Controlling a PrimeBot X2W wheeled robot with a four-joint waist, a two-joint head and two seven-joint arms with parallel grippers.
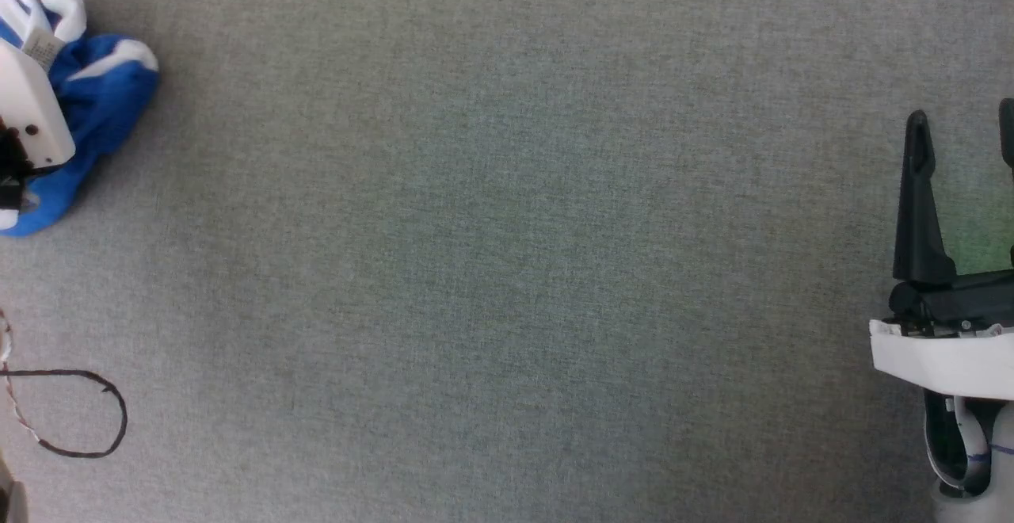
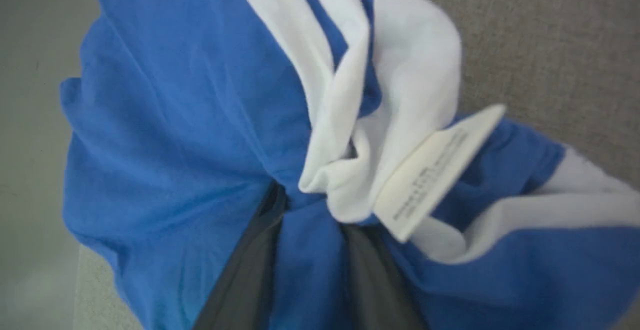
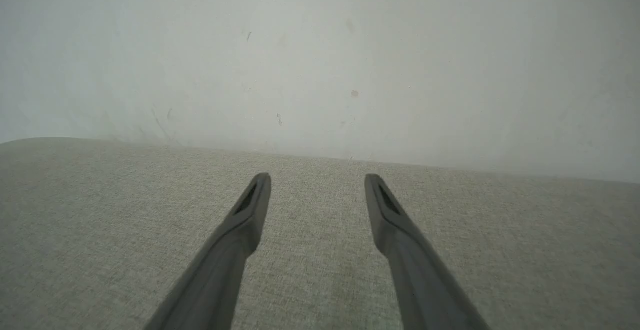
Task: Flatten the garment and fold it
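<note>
The left gripper (image 2: 311, 220) is clenching crumpled bright blue, white-trimmed fabric shorts (image 2: 175, 120) bunched around its jaws; the right gripper (image 3: 317, 190) is gaping empty; nothing is looking flattened yet.

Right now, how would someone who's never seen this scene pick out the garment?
Start from the grey fabric surface and look to the head view's upper left corner. There the garment is bunched, pinched in the left gripper. Unlike the thin dark cable loop nearer the robot, it is bright blue cloth with white trim and a small label.
</note>
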